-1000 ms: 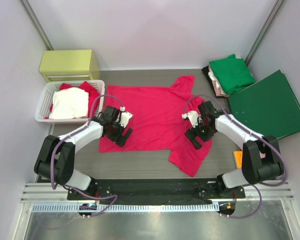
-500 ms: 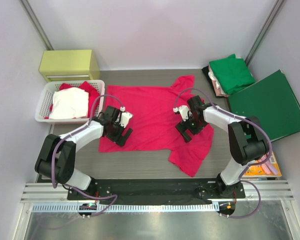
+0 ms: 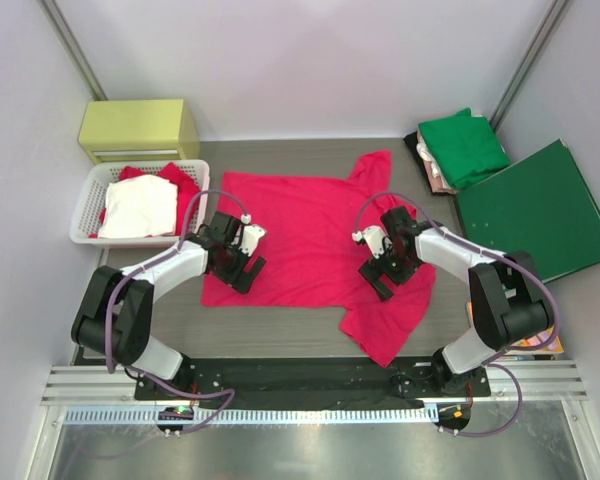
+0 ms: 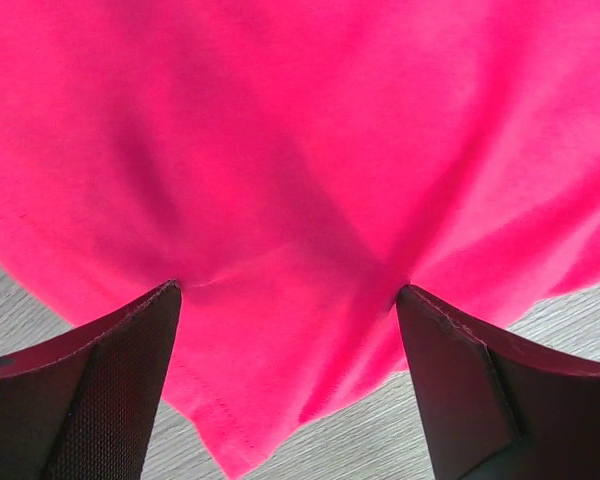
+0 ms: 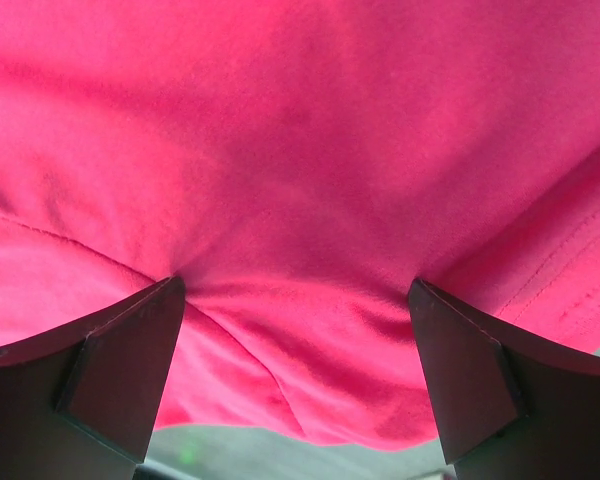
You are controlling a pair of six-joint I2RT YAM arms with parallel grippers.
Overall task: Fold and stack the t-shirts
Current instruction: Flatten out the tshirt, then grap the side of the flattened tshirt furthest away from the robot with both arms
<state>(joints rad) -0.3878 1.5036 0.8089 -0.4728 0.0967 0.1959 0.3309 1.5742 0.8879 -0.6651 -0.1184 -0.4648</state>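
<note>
Jaws on both arms stand spread wide, gripping nothing, their tips pressed down onto the pinkish-red t-shirt (image 3: pixel 300 230), which lies spread across the middle of the worktop (image 3: pixel 280 330). Left jaws sit at the shirt's 8 o'clock corner, right jaws on its 3 o'clock side near a sleeve. Cloth puckers between the fingertips (image 4: pixel 110 380) in both wrist views. At 2 o'clock a green t-shirt (image 3: pixel 465 145) tops a small pile, with a pale beige-pink t-shirt (image 3: pixel 435 175) peeking from beneath, just beside a dark-green folder (image 3: pixel 535 210). A white basket (image 3: pixel 83 222) at 9 o'clock holds white and red cloth. A yellow-green box (image 3: pixel 138 128) stands at 11 o'clock.
</note>
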